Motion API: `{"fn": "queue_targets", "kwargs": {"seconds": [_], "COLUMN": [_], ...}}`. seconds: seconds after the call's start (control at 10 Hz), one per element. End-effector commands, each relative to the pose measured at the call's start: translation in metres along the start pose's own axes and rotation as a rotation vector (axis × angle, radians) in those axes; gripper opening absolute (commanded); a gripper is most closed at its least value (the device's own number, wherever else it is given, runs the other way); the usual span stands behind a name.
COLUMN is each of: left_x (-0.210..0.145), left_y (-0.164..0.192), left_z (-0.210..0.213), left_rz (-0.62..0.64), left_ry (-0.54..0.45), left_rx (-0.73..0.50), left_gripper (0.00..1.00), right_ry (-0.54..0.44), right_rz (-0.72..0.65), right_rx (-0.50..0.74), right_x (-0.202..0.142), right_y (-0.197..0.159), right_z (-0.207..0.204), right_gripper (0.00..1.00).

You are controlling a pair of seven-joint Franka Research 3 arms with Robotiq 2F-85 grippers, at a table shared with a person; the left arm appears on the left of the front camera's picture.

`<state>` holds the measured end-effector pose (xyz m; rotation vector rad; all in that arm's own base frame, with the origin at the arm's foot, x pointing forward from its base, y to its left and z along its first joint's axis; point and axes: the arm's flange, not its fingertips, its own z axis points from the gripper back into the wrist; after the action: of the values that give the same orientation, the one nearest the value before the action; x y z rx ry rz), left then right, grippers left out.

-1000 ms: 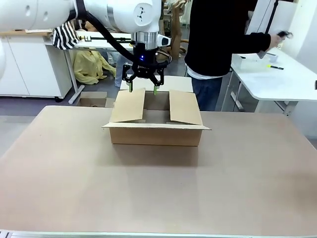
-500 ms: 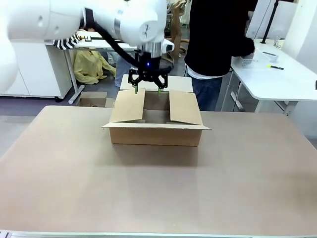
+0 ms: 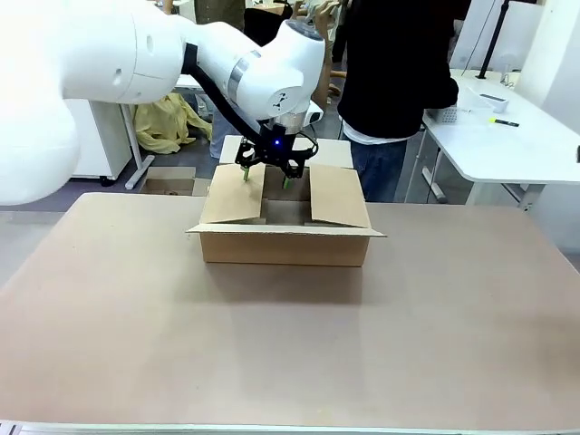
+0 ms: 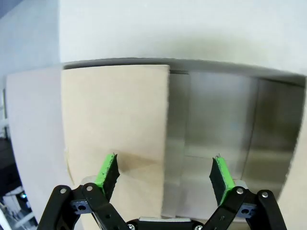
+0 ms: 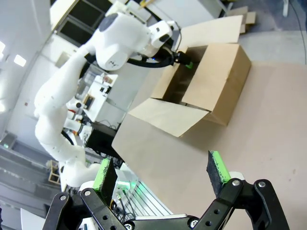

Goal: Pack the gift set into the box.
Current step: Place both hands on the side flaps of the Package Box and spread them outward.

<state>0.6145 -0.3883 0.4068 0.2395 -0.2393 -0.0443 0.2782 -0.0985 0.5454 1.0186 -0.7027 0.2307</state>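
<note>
The left gripper point(image 3: 265, 178), fingers spread wide, hangs over the open brown cardboard box point(image 3: 283, 245), straddling its left flap's inner edge. The box stands on the table point(image 3: 272, 344). The right gripper point(image 5: 163, 172), likewise spread, hovers well apart.

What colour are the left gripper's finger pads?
The pads are bright green; left wrist view shows best.

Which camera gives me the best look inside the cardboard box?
The left wrist view: it looks straight into the box. The front view shows its wall and flaps; the right wrist view, its outside.
</note>
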Motion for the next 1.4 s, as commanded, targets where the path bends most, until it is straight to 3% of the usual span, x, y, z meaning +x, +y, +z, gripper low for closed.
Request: {"fn": "queue_targets", "kwargs": {"seconds": [0.0, 0.3, 0.7, 1.3], "left_x": [0.005, 0.005, 0.006, 0.006], "left_y": [0.001, 0.009, 0.011, 0.046], "left_z": [0.003, 0.003, 0.012, 0.021], "left_rz": [0.079, 0.129, 0.132, 0.179], "left_ry": [0.013, 0.035, 0.022, 0.011], "left_rx": [0.092, 0.224, 0.218, 0.214], "left_gripper": [1.00, 1.00, 1.00, 1.00], "right_ry": [-0.015, -0.015, -0.015, -0.015], "right_rz": [0.025, 0.025, 0.025, 0.025], "right_rx": [0.018, 0.018, 0.018, 0.018], "right_x": [0.003, 0.003, 0.003, 0.003], "right_y": [0.000, 0.000, 0.000, 0.000], "right_z": [-0.002, -0.002, -0.002, -0.002], "right_gripper": [1.00, 1.00, 1.00, 1.00]}}
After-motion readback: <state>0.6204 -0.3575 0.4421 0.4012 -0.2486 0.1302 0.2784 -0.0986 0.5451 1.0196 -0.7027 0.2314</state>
